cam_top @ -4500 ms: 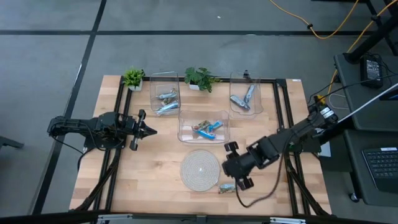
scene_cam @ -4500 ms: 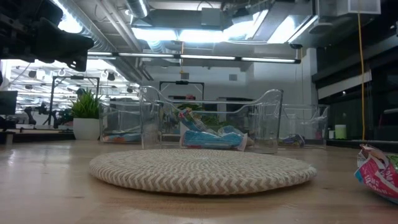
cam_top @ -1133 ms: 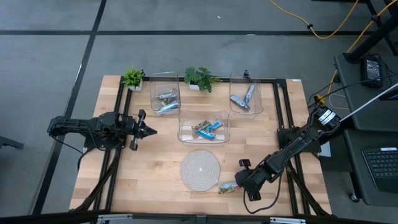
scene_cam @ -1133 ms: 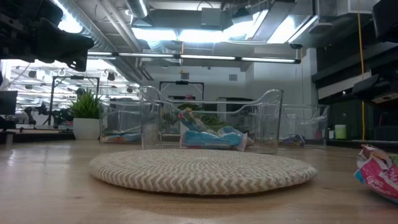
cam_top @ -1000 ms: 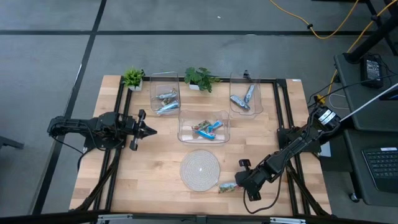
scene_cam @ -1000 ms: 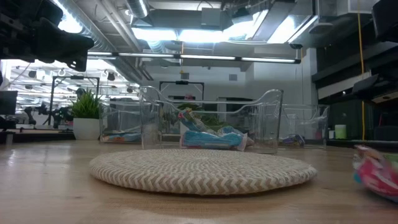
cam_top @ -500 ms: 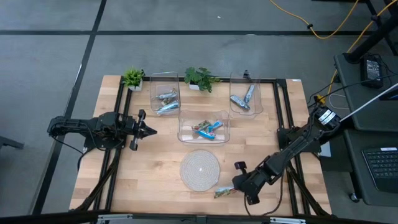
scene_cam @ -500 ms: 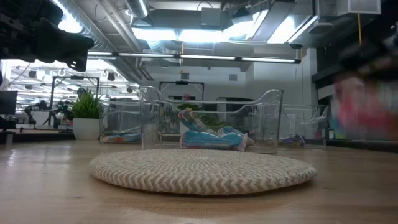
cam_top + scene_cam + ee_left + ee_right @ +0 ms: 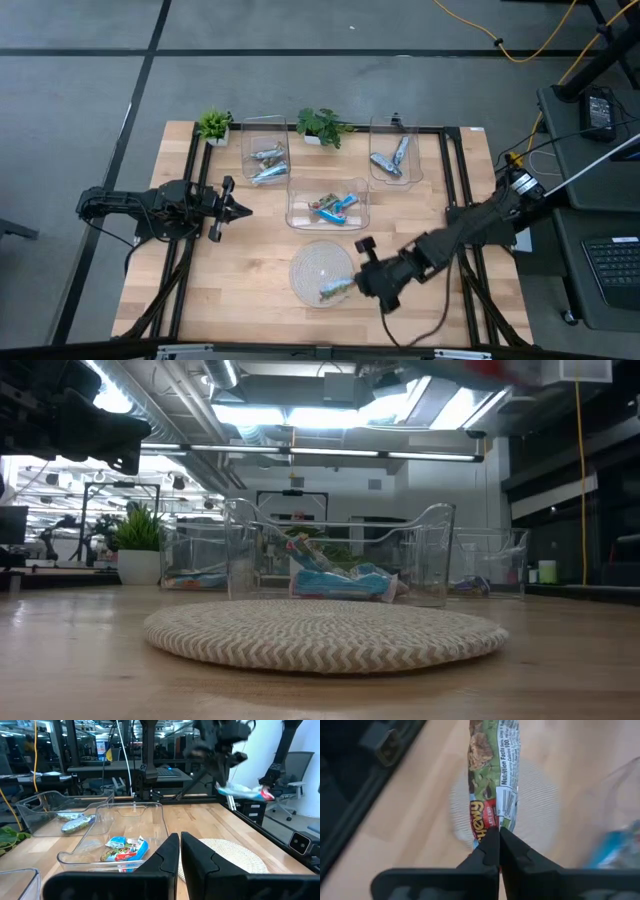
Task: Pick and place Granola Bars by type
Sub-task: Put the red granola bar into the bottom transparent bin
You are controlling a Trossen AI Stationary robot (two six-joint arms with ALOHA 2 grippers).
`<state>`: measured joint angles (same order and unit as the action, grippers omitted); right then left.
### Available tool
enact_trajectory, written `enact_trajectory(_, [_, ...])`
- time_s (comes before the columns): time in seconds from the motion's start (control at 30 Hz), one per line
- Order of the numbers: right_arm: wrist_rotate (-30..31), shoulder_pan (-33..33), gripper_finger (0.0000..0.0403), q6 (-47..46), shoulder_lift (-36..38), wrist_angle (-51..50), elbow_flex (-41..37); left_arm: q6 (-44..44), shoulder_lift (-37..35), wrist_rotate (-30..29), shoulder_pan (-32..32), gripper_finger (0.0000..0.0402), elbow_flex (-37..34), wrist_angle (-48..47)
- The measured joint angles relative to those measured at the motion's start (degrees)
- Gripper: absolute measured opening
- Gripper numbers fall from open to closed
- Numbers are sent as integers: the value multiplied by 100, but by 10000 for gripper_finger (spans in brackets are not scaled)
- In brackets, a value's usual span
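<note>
A granola bar (image 9: 492,780) in a green and red wrapper hangs above the round woven mat (image 9: 318,262), with my right gripper (image 9: 352,287) shut on it. In the left wrist view the same bar (image 9: 245,791) shows in the air under the right arm. Other bars lie in three clear bins: silvery ones in the far left bin (image 9: 264,160) and the far right bin (image 9: 392,158), blue and red ones in the middle bin (image 9: 328,206). My left gripper (image 9: 240,210) waits shut at the table's left side, holding nothing. My right gripper pinches one end of the bar (image 9: 490,827) between its two fingers. The rest of the bar sticks out ahead of the fingertips. The bar (image 9: 333,291) is lifted clear, roughly level, above the mat's near right part.
Two small potted plants (image 9: 214,125) (image 9: 322,126) stand at the far edge beside the bins. Black rails (image 9: 452,170) run along the table's sides. Bare wood lies left of the mat and near the front edge.
My right gripper has lifted the bar from the table near the front edge, right of the mat. It has carried it up and toward the table's left edge, over the mat. The bar is now clear of the table.
</note>
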<state>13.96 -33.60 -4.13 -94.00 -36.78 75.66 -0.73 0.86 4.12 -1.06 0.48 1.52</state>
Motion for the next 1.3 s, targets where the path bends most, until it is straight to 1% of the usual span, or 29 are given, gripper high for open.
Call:
enact_trajectory(0.1, [-11,416,5,521,1,-237,362,0,0,0,-1,10,1,0])
enact_trajectory(0.17, [-133,756,5,827,2,-320,532,0,-1,0,-1,9,0,0])
enact_trajectory(0.3, [-594,1533,5,1391,2,-310,765,0,-2,0,-2,9,-1,0])
enact_trajectory(0.47, [-1407,2549,5,1941,2,-57,755,0,0,0,-2,13,-1,0])
enact_trajectory(0.63, [-2284,3364,5,2316,2,324,580,-1,-1,0,-1,10,0,0])
enact_trajectory(0.83, [-2956,4028,5,2661,4,753,116,0,0,0,-2,9,1,0])
enact_trajectory(1.13, [-3482,4702,5,2735,2,1985,-842,-1,-1,0,-1,12,0,0])
enact_trajectory(1.3, [-3559,4936,5,2873,-26,2471,-1237,0,0,0,-2,11,-1,0])
